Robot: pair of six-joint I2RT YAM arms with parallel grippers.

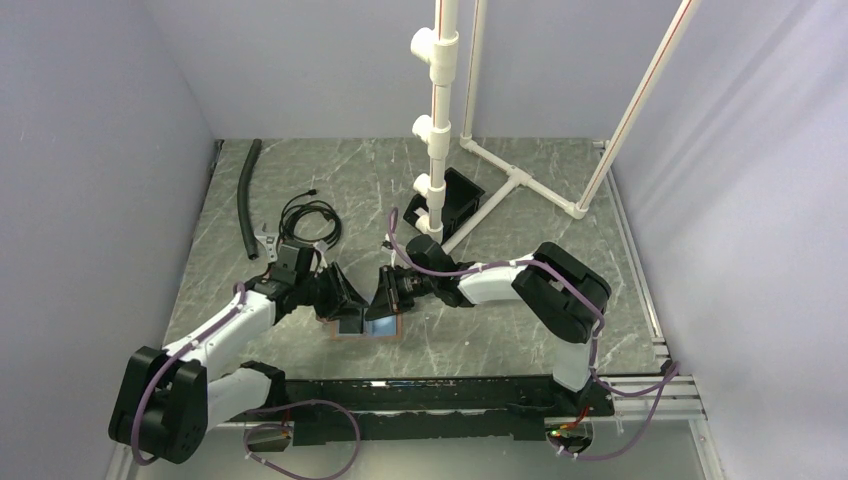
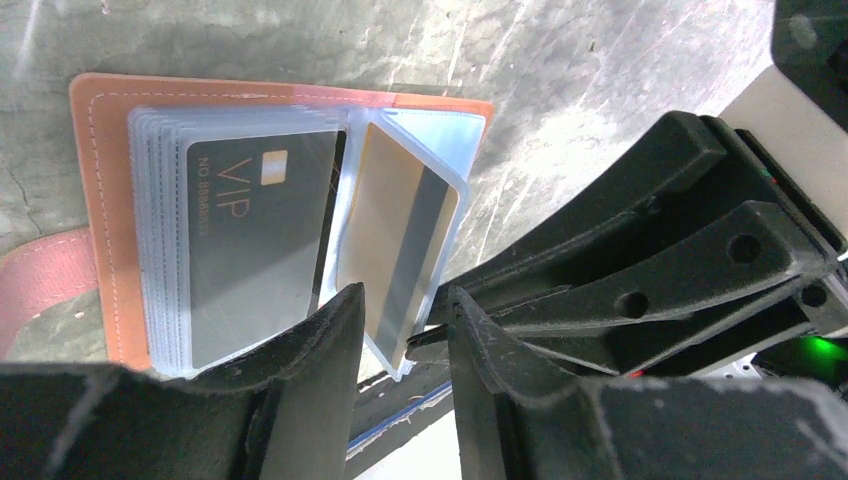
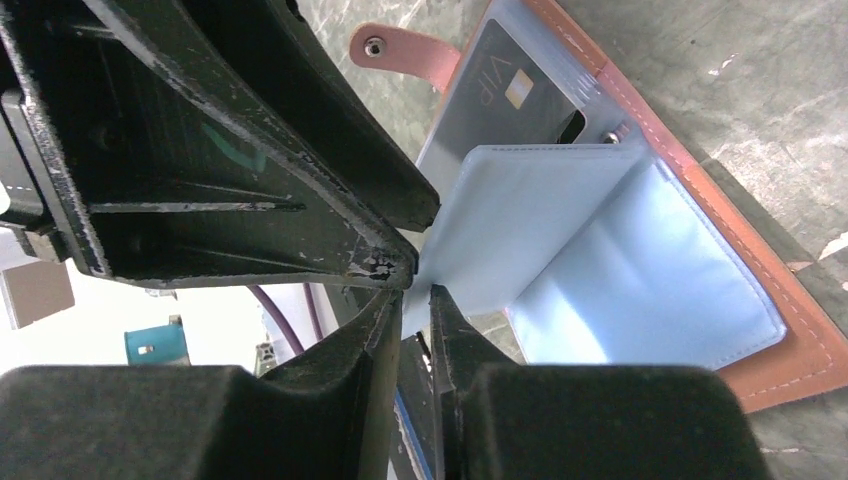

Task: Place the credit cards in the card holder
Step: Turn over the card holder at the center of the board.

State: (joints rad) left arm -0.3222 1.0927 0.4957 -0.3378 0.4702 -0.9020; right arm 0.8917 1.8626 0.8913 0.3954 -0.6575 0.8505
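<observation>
**Desk:** Where is the card holder [image 2: 100, 200]?

**Photographer:** Spread open on the grey counter [image 1: 500, 330] between the two arms, tan leather down, snap tab [image 3: 395, 50] thrown out to one side. A black VIP card [image 2: 255, 250] sits in the top pocket of the flat stack of sleeves.

**Desk:** And the leaf standing up?

**Photographer:** One raised sleeve [image 3: 520, 220], lifted off the stack by the spine. It carries a gold card [image 2: 395, 240], magnetic stripe facing the left wrist camera. The card looks most of the way in. Whether it is fully seated, I cannot tell.

**Desk:** Who holds the sleeve?

**Photographer:** The right jaws, drawn nearly together on its free edge. The likely reason is that a pocket pulled clear of its neighbours is easier to fill.

**Desk:** The left jaws?

**Photographer:** Partly apart, one on either side of that same edge, clamping nothing that shows.

**Desk:** Why there?

**Photographer:** Probably to nudge the card home or to steady the leaf. Nothing pins the leather down, so a hard tug could drag the whole holder across the counter.
</observation>
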